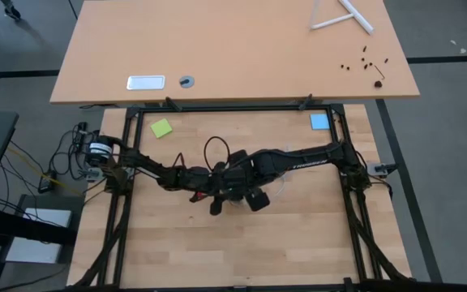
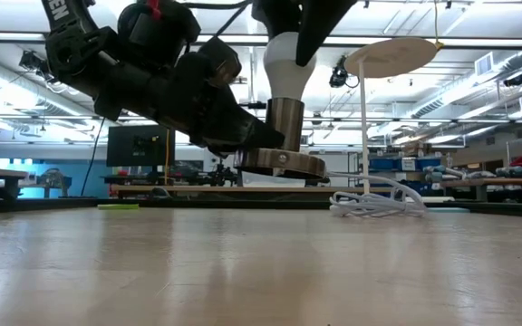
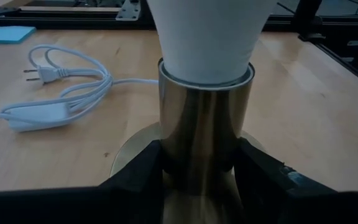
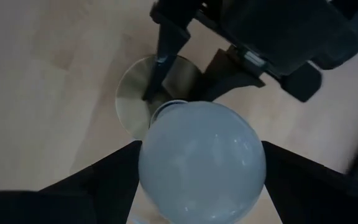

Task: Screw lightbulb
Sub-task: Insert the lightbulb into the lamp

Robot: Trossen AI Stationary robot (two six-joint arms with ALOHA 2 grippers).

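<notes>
The lightbulb (image 2: 286,65) stands upright with its narrow end down inside the brass socket (image 3: 205,124), a metal tube rising from a round brass base (image 2: 281,163) that is held above the wooden desk (image 1: 242,243). In the left wrist view the white glass sits seated in the mouth of the tube, with a thin rim of the socket showing around it.

The left pincer (image 3: 199,165) is clenched on the socket, one dark finger (image 3: 143,171) pressed against each side of the tube just above the base. In the low view this arm reaches in low and slanted from the picture's left side.

The right pincer (image 4: 202,168) comes down from above and is open around the lightbulb's wide round top, a finger (image 4: 104,180) on each side of the glass. Seen from that wrist, the bulb's dome fills the space between the fingers, and the base and the other arm's fingers show beneath it.

A white power cord (image 3: 55,93) with its plug and an inline switch lies coiled on the desk near the base. A green sticky note (image 1: 161,128) and a blue sticky note (image 1: 319,122) lie near the far corners of the desk, well apart from the lamp.
</notes>
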